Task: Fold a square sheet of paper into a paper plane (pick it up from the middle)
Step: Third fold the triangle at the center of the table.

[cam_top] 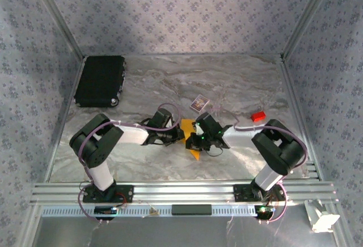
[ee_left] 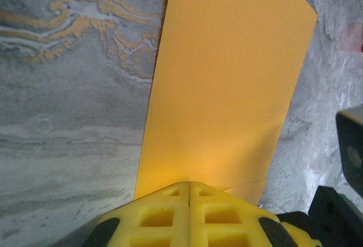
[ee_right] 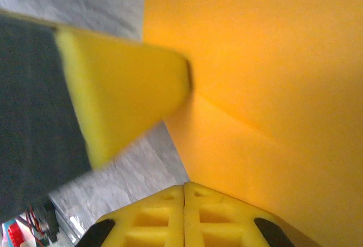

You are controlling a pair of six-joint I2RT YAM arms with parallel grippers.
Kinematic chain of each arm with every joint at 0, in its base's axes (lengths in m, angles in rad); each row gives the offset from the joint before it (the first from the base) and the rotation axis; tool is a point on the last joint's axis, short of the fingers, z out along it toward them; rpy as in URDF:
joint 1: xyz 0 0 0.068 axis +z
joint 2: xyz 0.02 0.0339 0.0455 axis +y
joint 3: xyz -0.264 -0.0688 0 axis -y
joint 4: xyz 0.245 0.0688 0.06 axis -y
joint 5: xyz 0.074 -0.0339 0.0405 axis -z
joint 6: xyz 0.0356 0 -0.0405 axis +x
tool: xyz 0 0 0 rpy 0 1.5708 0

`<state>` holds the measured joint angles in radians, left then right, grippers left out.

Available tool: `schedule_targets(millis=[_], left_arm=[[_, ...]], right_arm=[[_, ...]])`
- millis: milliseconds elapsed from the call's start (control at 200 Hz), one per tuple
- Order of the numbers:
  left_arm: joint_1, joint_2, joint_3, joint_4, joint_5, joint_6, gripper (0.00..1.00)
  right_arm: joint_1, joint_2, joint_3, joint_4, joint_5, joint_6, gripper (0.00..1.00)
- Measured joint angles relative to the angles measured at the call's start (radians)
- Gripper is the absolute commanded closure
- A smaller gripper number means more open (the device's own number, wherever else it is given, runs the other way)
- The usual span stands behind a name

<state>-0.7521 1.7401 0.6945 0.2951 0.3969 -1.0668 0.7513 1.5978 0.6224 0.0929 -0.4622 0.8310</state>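
The marble-patterned table (cam_top: 170, 82) fills the enclosure. A black case (cam_top: 100, 80) lies flat in its far left corner. The left arm (cam_top: 105, 139) and right arm (cam_top: 278, 145) both reach in to the middle of the table, wrists nearly touching.

The orange-yellow sheet of paper (cam_top: 187, 128) lies between and beneath those wrists, near the table's centre, partly covered by them. In the left wrist view it looks like a long flat strip (ee_left: 227, 88) on the marble, stretching away from the left gripper (ee_left: 188, 193). That gripper's yellow fingers are pressed together with their tips at the paper's edge. Whether paper is pinched between them cannot be told.

The right gripper (ee_right: 184, 193) also has its fingers together, over the sheet (ee_right: 272, 59), which has a crease running across it. One left finger (ee_right: 125, 93) touches the paper by that crease.

A small patterned card (cam_top: 198, 103) lies just beyond the grippers. A tiny red block (cam_top: 258, 116) sits to the right.
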Motion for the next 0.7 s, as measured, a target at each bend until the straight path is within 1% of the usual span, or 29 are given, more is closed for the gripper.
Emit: schedule_targets(millis=[180, 310, 380, 520, 700], left_arm=[[0.005, 0.0, -0.002, 0.002, 0.004, 0.0, 1.0], [0.006, 0.0, -0.005, 0.007, 0.01, -0.006, 1.0], [0.006, 0.0, -0.005, 0.007, 0.011, -0.008, 1.0], [0.006, 0.0, -0.005, 0.006, 0.008, -0.007, 1.0], [0.023, -0.001, -0.011, 0.014, 0.01, -0.008, 1.0]], right_arm=[[0.006, -0.094, -0.08, -0.037, -0.016, 0.001, 0.89], [0.023, -0.116, -0.051, -0.068, -0.003, 0.0, 0.9], [0.022, -0.092, -0.003, -0.07, 0.005, 0.0, 0.91], [0.012, 0.01, 0.095, -0.041, 0.003, -0.001, 0.91], [-0.001, 0.056, 0.109, -0.021, -0.019, -0.001, 0.91]])
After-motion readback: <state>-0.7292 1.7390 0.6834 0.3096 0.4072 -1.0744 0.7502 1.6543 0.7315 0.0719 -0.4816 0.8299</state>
